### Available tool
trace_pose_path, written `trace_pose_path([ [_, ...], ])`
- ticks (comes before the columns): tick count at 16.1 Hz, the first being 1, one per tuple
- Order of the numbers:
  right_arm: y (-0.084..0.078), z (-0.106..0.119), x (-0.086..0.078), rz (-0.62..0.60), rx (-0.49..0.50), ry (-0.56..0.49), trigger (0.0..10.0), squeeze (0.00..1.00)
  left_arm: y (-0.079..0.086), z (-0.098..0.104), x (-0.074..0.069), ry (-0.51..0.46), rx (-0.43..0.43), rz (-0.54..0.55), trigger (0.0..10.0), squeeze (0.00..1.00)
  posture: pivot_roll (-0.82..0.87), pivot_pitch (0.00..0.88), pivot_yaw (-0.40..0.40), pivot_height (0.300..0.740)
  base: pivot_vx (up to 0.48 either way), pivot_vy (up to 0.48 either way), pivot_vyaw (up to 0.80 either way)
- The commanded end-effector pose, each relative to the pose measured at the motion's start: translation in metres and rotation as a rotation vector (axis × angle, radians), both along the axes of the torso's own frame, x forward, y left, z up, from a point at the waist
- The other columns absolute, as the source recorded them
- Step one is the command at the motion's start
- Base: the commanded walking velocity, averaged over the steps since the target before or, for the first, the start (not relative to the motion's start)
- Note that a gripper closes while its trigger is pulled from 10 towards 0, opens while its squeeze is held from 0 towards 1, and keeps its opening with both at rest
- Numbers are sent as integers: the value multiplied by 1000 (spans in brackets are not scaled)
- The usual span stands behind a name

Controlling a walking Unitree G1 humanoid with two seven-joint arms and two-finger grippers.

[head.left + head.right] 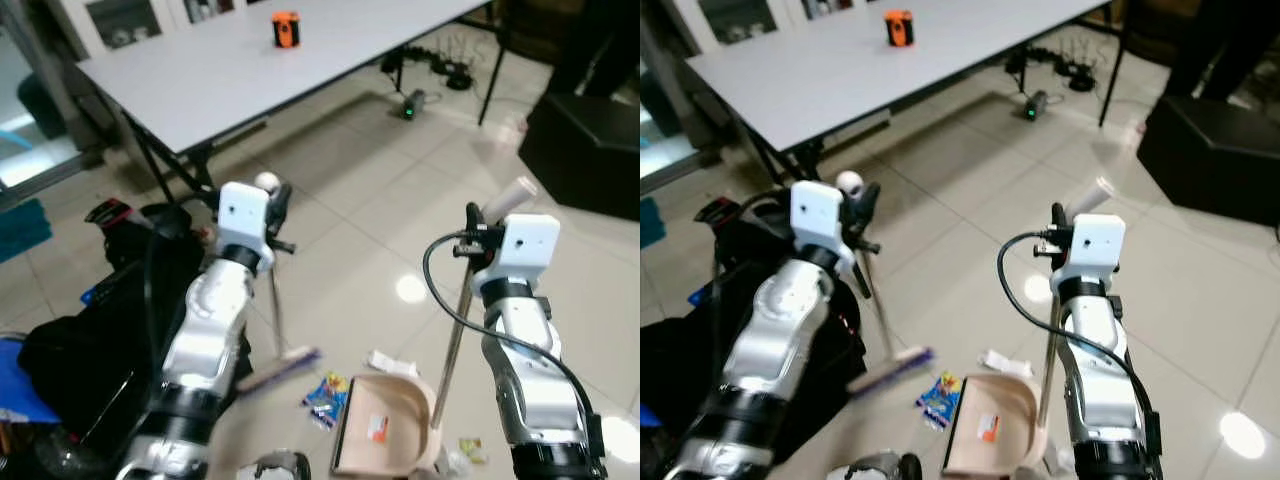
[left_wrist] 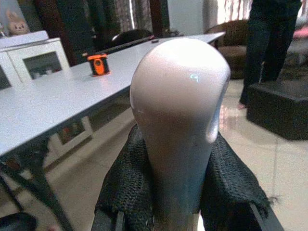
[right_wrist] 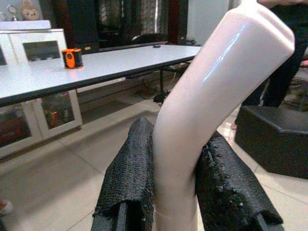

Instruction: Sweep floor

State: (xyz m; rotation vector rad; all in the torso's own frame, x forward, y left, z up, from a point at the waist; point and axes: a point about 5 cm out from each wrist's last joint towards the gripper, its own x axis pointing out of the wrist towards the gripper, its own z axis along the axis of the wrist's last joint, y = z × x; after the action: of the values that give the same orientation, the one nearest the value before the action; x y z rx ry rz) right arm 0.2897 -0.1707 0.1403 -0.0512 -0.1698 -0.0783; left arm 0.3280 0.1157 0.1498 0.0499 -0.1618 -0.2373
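Note:
My left gripper [image 1: 272,208] is shut on the pale rounded top of a broom handle [image 2: 178,110], with its black fingers [image 2: 126,187] on both sides. The thin pole runs down to the broom head [image 1: 282,367], which lies blurred on the tiled floor. My right gripper [image 1: 478,235] is shut on the bent pale grip of the dustpan handle [image 3: 207,101]. The beige dustpan [image 1: 385,420] stands on the floor below it, with a small orange-and-white sticker on it. A blue wrapper [image 1: 325,396] lies between broom head and pan. White paper [image 1: 392,362] lies behind the pan.
A grey folding table [image 1: 230,85] with an orange object [image 1: 286,29] stands ahead, with cables [image 1: 430,65] under its far end. Black bags [image 1: 110,330] crowd my left side. A black box [image 1: 585,150] sits at the right. A person's legs [image 2: 269,43] stand beyond.

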Motion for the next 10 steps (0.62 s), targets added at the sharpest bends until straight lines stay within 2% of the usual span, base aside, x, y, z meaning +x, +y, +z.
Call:
trace_pose_path([
  [1, 5, 9, 5, 18, -12, -65, 10000, 0, 5, 14, 6, -78, -28, 37, 10000, 0, 14, 181, 112, 740, 0, 0, 0],
  [2, 7, 9, 6, 25, -36, -74, 10000, 0, 5, 13, 8, -87, -45, 53, 10000, 0, 10, 205, 108, 740, 0, 0, 0],
  [4, 11, 10, 14, 60, -138, -97, 10000, 0, 6, 11, 13, -119, -18, 94, 10000, 0, 7, 250, 93, 740, 0, 0, 0],
  [7, 14, 9, 23, 78, -214, -133, 10000, 0, 8, 7, 20, -142, -9, 157, 10000, 0, 25, 324, 80, 740, 0, 0, 0],
  [10, 11, 7, 27, 66, -205, -154, 10000, 0, 5, 7, 21, -173, -2, 159, 10000, 0, 41, 356, 81, 740, 0, 0, 0],
])
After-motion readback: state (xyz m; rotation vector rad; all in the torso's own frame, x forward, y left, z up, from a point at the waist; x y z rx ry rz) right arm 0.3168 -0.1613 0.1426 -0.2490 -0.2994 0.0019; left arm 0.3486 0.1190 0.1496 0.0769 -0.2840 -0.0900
